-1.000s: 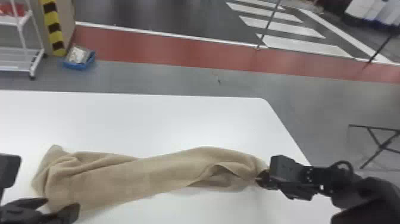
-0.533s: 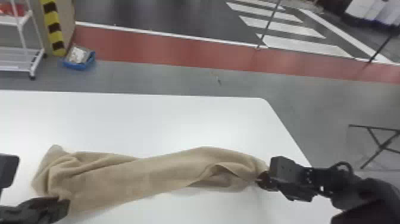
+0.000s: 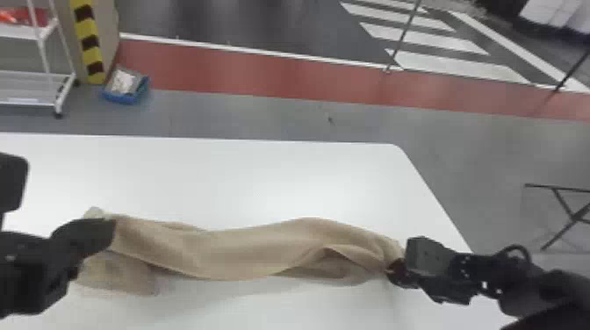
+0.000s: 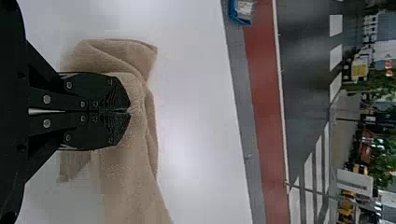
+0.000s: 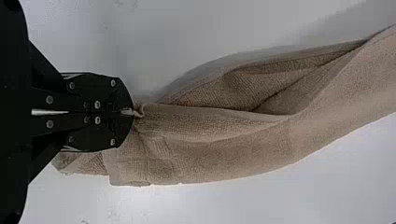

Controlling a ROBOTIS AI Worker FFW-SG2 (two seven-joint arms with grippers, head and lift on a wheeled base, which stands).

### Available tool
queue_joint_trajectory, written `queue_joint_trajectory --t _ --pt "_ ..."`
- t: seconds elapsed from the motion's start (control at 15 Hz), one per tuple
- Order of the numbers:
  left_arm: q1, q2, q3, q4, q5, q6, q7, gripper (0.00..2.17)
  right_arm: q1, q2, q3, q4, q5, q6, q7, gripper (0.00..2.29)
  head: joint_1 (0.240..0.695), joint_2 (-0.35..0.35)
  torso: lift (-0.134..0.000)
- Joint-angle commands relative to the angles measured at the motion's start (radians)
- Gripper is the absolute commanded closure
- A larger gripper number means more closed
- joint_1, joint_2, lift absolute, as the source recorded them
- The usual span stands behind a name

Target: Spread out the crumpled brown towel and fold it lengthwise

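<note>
The grey floor (image 3: 461, 140) spreads out beyond my work, with a red strip (image 3: 263, 72) running across it and white stripes farther off; nearer me lies the white counter (image 3: 246, 175), its rounded far corner to the right; beyond its far edge, on the left, a white rack (image 3: 26, 78) stands by a yellow-and-black striped panel (image 3: 90, 41); out past the counter's right side are the crossed legs of a black folding frame (image 3: 564, 202).

The brown towel (image 3: 246, 254) stretches from left to right over the nearer part of the counter in a long, narrow, rumpled band; a fold gapes open near its right end, and at its left end a loose flap lies on the counter below the part I grip.

My left gripper (image 3: 112, 232) has its jaws closed together, pinching the towel near its left end; my right gripper (image 3: 395, 270) has its jaws closed too, nipping a small bit of the edge at the right end; smallest of all, a blue container (image 3: 127, 97) sits on the floor beside the striped panel.
</note>
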Motion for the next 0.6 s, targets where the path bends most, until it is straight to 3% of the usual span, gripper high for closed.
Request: queue_joint_trajectory --t 0.0,0.07,0.2,0.33,0.4,0.53 --pt "-0.101 -0.012 -0.238 0.090 -0.155 -0.044 0.010 2.09 0.004 0.008 0.006 -0.006 0.007 0.000 0.000 2.15 0.695 -0.334 -0.124" --pt "-0.146 -0.026 -0.350 0.213 -0.241 -0.130 0.025 2.09 0.008 0.011 0.010 -0.011 0.011 0.000 0.000 2.15 0.695 -0.350 -0.124" --pt "-0.215 -0.072 -0.445 0.425 -0.254 -0.258 0.059 2.09 0.017 0.016 0.012 -0.022 0.014 0.000 0.002 2.15 0.695 -0.350 -0.124" --pt "-0.247 -0.110 -0.482 0.560 -0.254 -0.335 0.091 2.08 0.031 0.016 0.006 -0.029 0.017 0.003 0.002 2.15 0.695 -0.350 -0.124" --pt "-0.245 -0.119 -0.482 0.578 -0.251 -0.347 0.117 1.81 0.037 0.016 0.000 -0.031 0.017 0.003 0.002 2.15 0.695 -0.350 -0.124" --pt "-0.205 -0.098 -0.468 0.547 -0.255 -0.375 0.169 0.19 0.050 0.016 -0.011 -0.032 0.017 0.000 0.002 2.15 0.695 -0.350 -0.124"
